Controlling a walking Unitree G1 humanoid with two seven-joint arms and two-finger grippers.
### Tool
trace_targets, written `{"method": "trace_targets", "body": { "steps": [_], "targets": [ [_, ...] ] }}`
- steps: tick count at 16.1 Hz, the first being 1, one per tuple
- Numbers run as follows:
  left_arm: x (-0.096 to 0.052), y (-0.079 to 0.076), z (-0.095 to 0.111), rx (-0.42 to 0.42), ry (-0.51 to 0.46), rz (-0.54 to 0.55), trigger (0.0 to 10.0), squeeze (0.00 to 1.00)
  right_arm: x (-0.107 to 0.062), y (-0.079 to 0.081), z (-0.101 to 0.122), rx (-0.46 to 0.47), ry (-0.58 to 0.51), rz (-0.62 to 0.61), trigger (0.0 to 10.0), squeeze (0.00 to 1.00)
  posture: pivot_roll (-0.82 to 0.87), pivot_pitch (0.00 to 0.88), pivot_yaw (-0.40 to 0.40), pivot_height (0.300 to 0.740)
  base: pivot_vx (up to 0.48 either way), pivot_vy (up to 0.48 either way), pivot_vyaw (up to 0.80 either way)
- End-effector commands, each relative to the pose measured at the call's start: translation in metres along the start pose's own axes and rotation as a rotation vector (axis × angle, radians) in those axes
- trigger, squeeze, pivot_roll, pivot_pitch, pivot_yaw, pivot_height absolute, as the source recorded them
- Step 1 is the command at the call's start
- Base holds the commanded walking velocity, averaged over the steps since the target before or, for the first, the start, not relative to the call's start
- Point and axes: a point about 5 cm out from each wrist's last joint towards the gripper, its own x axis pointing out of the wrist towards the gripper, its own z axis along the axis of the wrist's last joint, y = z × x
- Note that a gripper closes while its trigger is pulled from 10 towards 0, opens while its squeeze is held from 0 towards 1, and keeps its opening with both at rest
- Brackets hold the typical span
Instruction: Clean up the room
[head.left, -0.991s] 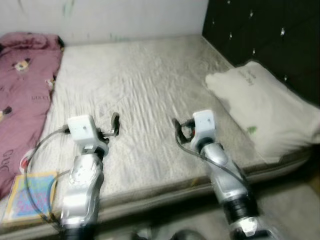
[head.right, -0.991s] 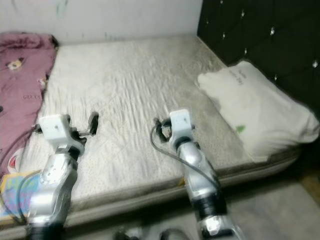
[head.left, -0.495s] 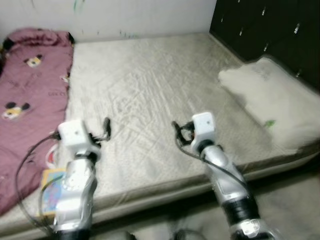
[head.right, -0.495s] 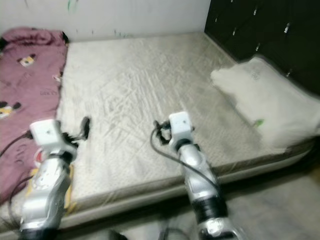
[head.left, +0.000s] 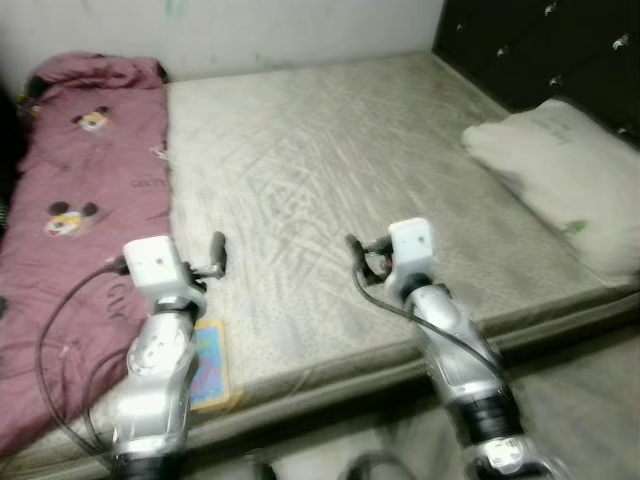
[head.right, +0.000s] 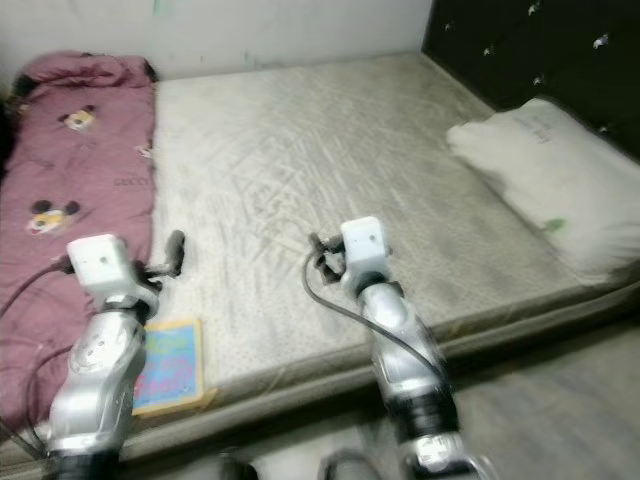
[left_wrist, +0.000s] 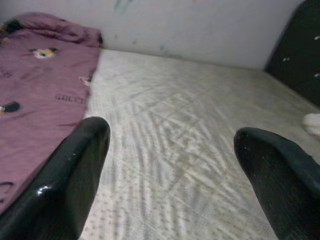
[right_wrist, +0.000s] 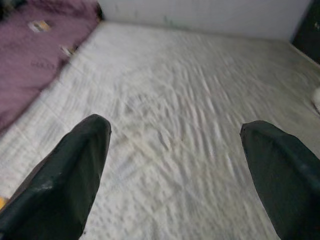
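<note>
While spread and empty, left gripper (head.left: 215, 262) hovered nearest the colourful book (head.right: 170, 365) at the mattress (head.left: 330, 170) edge; right gripper (head.left: 358, 262) likewise spread.

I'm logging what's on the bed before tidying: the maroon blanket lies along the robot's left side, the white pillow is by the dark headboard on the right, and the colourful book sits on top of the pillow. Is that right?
Not quite. The colourful book is not on the white pillow; it lies at the near edge of the mattress, beside the maroon blanket, as the right eye view shows. The rest stands.
</note>
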Motion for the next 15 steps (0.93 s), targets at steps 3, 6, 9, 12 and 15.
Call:
{"method": "trace_targets", "body": {
  "steps": [3,6,9,12,15],
  "targets": [
    [-0.0002,0.0085,0.0016,0.028,0.002,0.025,10.0,0.00,0.0029,0.0083,0.0072,0.023,-0.028,0.013,10.0,0.00,-0.12,0.037,-0.003,0.740,0.000,0.480,0.00],
    [0.0007,0.0082,0.0014,0.030,0.003,0.021,10.0,0.00,0.0024,0.0066,0.0060,0.023,-0.024,0.007,10.0,0.00,-0.12,0.033,0.001,0.740,0.000,0.480,0.00],
    [0.0013,0.0073,0.0011,0.034,0.003,0.017,10.0,0.00,0.0024,0.0067,0.0055,0.024,-0.024,0.009,10.0,0.00,-0.12,0.029,0.003,0.740,0.000,0.480,0.00],
    [0.0005,0.0103,0.0007,0.052,0.006,0.030,10.0,0.00,0.0031,0.0075,0.0060,0.026,-0.027,0.013,10.0,0.00,-0.12,0.023,0.002,0.740,0.000,0.480,0.00],
    [0.0023,0.0091,0.0035,0.094,-0.023,0.010,10.0,0.00,0.0047,0.0082,0.0069,0.028,-0.031,0.017,10.0,0.00,-0.11,0.014,-0.002,0.740,0.000,0.250,0.00]
  ]
}}
